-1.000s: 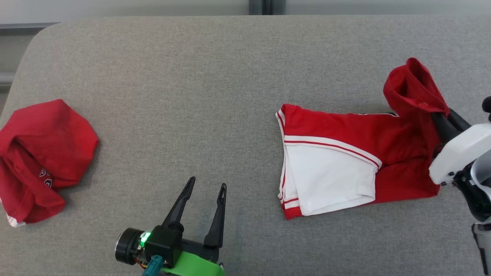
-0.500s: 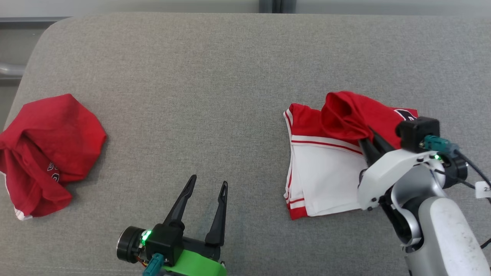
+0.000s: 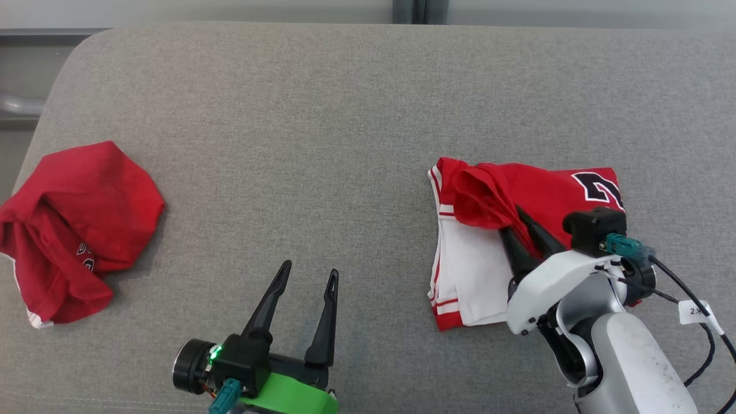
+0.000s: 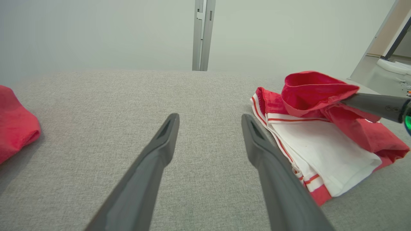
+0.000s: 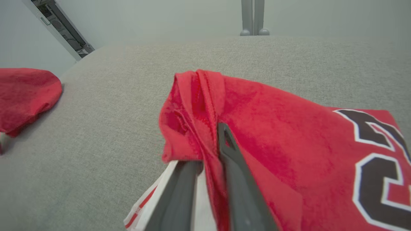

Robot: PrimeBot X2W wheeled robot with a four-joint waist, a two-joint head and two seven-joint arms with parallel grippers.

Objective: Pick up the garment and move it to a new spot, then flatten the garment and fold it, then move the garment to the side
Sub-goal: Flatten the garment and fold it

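**Desk:** What's furthest out on the left?

**Me:** A crumpled red cloth [image 3: 75, 230]. It's well off to the left of my left jaws, lying on the grey padded surface [image 3: 345, 103].

**Desk:** And the left jaws themselves?

**Me:** Spread wide, with nothing between them. The left fingers [image 3: 269, 300] are over bare grey and point toward the far edge.

**Desk:** Where's the garment?

**Me:** The garment [image 3: 552, 190] is to the right of the left jaws, clear of them, and directly under and ahead of my right jaws. It's a folded red and white piece, flat on the surface apart from one fold.

**Desk:** Which way does it run?

**Me:** Its longer side runs crosswise, from the left jaws' side over toward the right arm. The striped white panel [image 3: 471, 270] faces the left jaws. The black number [image 3: 601, 187] sits at the opposite end, to the right of the right jaws' tips.

**Desk:** State of the right jaws?

**Me:** Nearly together, pinching a bunched red fold [image 4: 316, 89] at their tips. From the right wrist I see the cloth drawn down between the right fingers [image 5: 239, 183], with one tip buried under it. The fold stands up off the layers below, just beyond the tips on the striped side.
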